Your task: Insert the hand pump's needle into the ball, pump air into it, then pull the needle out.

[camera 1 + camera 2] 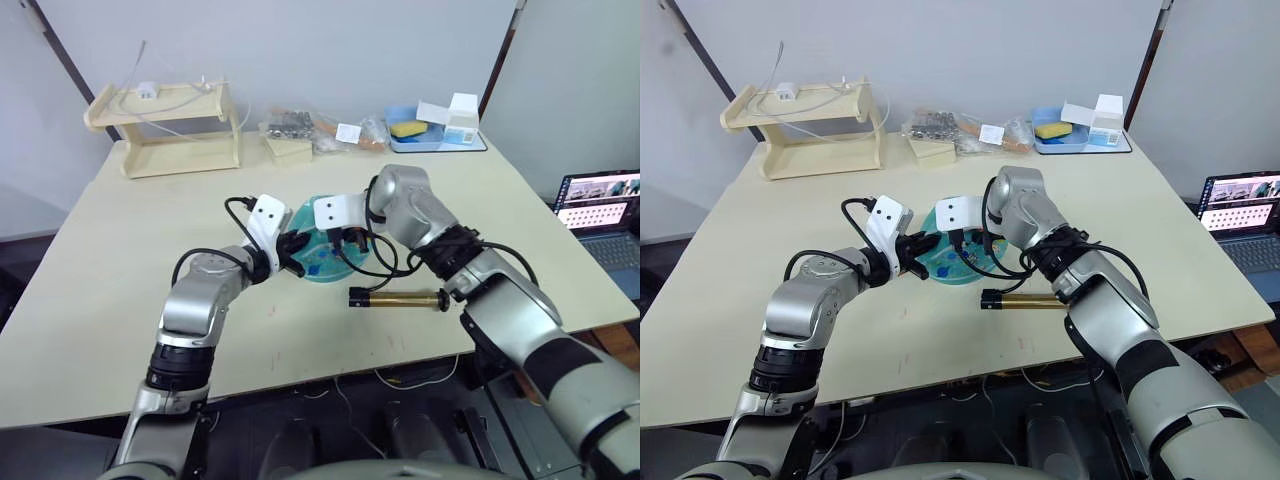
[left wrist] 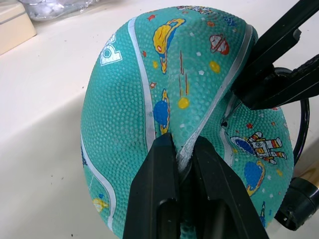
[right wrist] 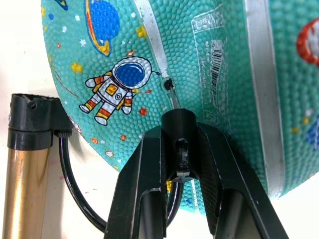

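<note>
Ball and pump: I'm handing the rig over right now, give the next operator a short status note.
Left gripper: fingers shut on a pinched fold of the ball, steadying it on the table.
Right gripper: shut on the needle fitting, tip at the ball's valve hole, apparently just entering.
Hand pump: lying flat on the table beside the ball, hose looping to the fitting, handle untouched.
Ball looks deflated.
Done: ball held, needle at the valve.
Left: seat needle fully, pump, pull needle out.
</note>
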You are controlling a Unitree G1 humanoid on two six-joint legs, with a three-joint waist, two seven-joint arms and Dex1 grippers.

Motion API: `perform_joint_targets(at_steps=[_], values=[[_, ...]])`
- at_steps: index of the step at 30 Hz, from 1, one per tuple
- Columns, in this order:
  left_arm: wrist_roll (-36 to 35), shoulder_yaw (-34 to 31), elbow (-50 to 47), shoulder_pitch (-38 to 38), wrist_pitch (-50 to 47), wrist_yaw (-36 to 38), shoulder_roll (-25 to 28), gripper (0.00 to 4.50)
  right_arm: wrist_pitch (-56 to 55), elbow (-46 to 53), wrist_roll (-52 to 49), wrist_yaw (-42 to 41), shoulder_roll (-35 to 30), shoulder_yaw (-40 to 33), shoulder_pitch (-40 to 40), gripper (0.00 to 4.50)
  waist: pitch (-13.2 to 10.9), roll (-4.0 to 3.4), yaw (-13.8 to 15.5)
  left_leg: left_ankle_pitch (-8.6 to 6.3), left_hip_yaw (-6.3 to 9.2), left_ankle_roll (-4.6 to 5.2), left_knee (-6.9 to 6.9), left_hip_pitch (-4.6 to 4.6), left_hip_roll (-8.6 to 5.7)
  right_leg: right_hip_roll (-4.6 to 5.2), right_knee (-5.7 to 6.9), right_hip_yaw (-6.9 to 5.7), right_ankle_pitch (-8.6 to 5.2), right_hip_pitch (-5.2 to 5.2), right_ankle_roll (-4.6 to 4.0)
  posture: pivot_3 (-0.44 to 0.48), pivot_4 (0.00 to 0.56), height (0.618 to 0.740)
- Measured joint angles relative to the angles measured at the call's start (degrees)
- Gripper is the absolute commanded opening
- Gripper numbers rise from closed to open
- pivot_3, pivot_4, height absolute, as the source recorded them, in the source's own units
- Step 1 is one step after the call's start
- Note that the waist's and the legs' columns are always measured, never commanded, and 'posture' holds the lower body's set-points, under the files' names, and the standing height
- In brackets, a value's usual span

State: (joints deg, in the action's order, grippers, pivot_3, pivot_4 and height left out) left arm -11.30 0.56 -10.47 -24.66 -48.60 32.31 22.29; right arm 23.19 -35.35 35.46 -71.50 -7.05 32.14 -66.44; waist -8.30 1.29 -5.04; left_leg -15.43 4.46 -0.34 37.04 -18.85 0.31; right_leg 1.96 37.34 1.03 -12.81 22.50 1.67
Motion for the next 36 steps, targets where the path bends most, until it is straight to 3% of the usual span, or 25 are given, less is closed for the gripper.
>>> perform_joint_targets(at_steps=[10, 23, 25, 26, 36], values=[[-0.02, 0.62, 1.68, -1.41, 3.51, 4.13, 0.32, 0.0, 7.31, 14.19, -0.02, -3.59, -5.06, -1.64, 4.58, 0.31, -0.43, -0.47, 1.72, 0.13, 0.23, -0.18, -0.49, -0.46, -0.35, 0.0, -0.46, -0.27, 0.02, 0.21, 0.03, 0.0, 0.15, 0.74], [0.45, 1.78, 2.82, -2.39, 5.38, 5.29, 1.09, 0.0, 9.31, 16.61, -0.61, -3.78, -6.19, -1.92, 5.36, 0.31, -0.72, -0.77, 1.91, 0.2, 0.8, -0.34, -0.49, -0.79, -0.64, 0.07, -0.54, -0.76, 0.01, 0.26, 0.02, 0.0, 0.15, 0.74], [0.68, 2.29, 3.07, -2.73, 5.83, 5.54, 1.19, 0.0, 9.9, 17.11, -1.66, -3.86, -6.92, -2.45, 5.48, 1.35, -0.75, -0.79, 2.11, 0.23, 0.84, -0.39, -0.49, -0.9, -0.64, 0.08, -0.54, -0.82, 0.01, 0.35, 0.02, 0.0, 0.15, 0.74], [0.67, 2.47, 3.17, -2.83, 5.97, 5.82, 1.18, 0.0, 10.03, 17.55, -2.29, -3.8, -7.02, -2.87, 5.71, 1.53, -0.77, -0.81, 2.27, 0.24, 0.84, -0.41, -0.49, -0.93, -0.64, 0.08, -0.54, -0.83, 0.02, 0.39, 0.02, 0.0, 0.15, 0.74], [0.38, 4.52, 3.7, -4.24, 8.26, 7.8, 0.81, 0.0, 13.64, 30.53, -11.66, -6.15, -16.49, -7.67, 11.92, 1.53, -1.21, -1.1, 4.45, 0.66, 1.35, -0.71, -0.52, -2.33, -1.13, 0.38, -0.67, -1.27, 0.18, 1.25, 0.27, 0.0, 0.15, 0.74]])
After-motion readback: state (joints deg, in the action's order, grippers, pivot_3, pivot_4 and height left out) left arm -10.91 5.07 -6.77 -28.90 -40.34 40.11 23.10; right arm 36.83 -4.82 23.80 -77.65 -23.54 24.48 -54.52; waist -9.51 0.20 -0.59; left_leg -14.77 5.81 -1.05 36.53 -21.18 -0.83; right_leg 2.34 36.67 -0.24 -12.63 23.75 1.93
